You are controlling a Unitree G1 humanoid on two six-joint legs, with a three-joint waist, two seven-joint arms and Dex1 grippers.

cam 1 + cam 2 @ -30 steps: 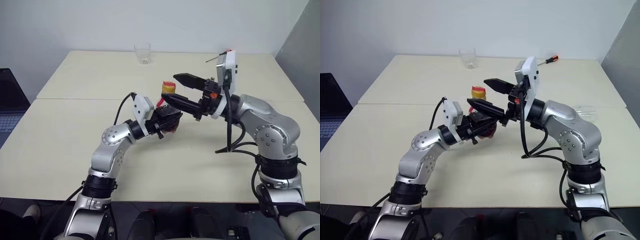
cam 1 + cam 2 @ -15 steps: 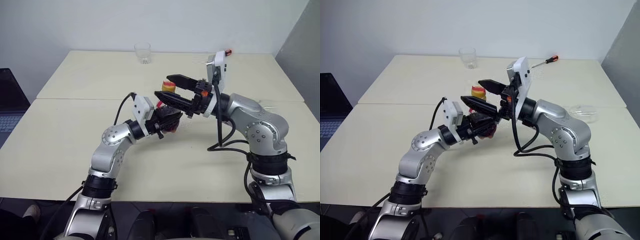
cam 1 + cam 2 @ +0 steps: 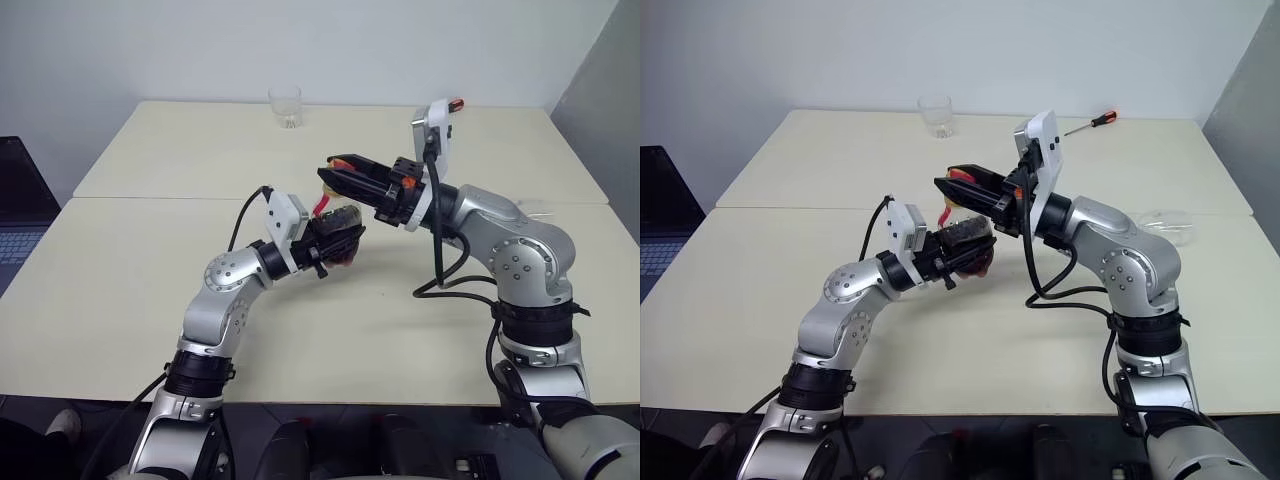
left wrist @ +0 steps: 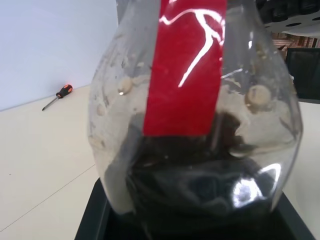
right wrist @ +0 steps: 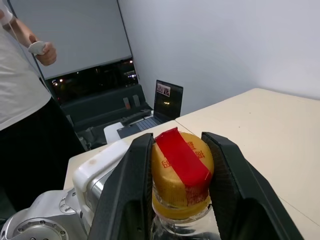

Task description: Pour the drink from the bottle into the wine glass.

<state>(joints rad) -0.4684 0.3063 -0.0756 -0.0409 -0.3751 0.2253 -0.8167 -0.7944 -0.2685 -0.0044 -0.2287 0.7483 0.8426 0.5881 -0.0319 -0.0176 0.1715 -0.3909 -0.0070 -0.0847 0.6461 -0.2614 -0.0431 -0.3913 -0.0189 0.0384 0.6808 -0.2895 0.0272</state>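
From the head, the left gripper (image 3: 340,238) clamps the bottle (image 3: 343,247) above the tabletop's (image 3: 150,280) middle. The right wrist view shows the right gripper (image 5: 181,165) pinching its yellow cap (image 5: 182,175). The left wrist view reveals the drink (image 4: 200,185) pooled low.

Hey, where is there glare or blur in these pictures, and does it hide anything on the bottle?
Left wrist view: white glare streaks run across the red label strip of the small clear plastic bottle, which sits very close and looks soft; the dark reddish-brown drink still shows. Right wrist view: the yellow cap between the right gripper's jaws is sharp and evenly lit.
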